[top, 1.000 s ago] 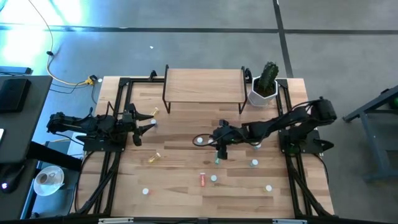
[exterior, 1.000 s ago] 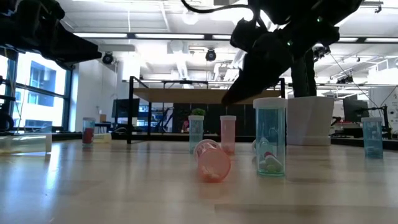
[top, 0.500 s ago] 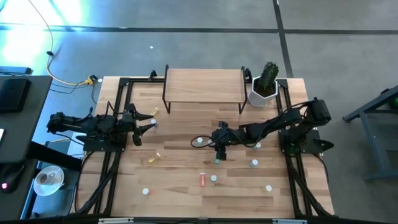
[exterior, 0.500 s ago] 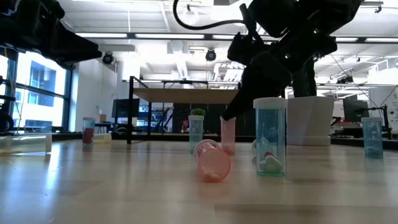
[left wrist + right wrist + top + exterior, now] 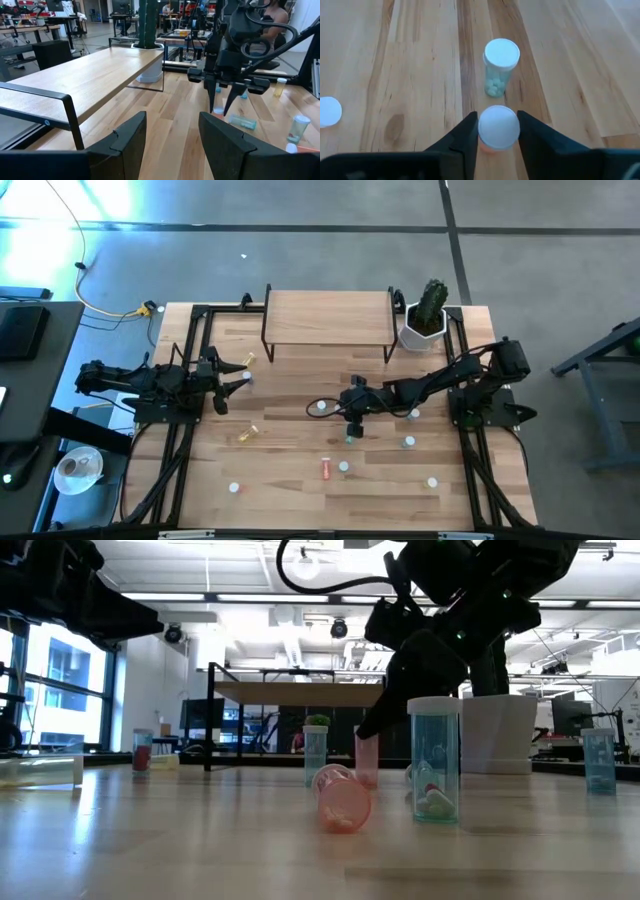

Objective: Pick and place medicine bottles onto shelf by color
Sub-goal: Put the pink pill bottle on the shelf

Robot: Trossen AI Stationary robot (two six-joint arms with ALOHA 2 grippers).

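My right gripper [image 5: 354, 423] is at mid-table, slanting down onto an upright pink bottle [image 5: 367, 762] with a white cap. Its fingers are shut on that cap. Just beyond it stands a teal bottle [image 5: 500, 67]. More small bottles are scattered over the table, among them a pink one lying on its side [image 5: 340, 800] and a yellow one lying on its side [image 5: 248, 432]. The shelf [image 5: 328, 317] stands on black legs at the far edge, its top bare. My left gripper [image 5: 172, 135] waits open at the table's left side, level, with nothing between its fingers. My right gripper pinches the pink bottle's white cap [image 5: 498, 127] by its two opposite sides between the two fingers [image 5: 470, 131]. The fingers come slanting down from above and from the table's right. The bottle stands upright with its base on the table.
A white pot with a cactus [image 5: 426, 318] stands right of the shelf. In the low view a tall teal bottle [image 5: 435, 765] and a white-capped one [image 5: 315, 753] stand close by the held bottle. Black frame rails [image 5: 180, 430] run along both sides of the table.
My right gripper has come down a little over the upright pink bottle. In the low view one finger now covers the cap, which showed half a second ago. The bottle has stayed in place. My left arm has kept still.
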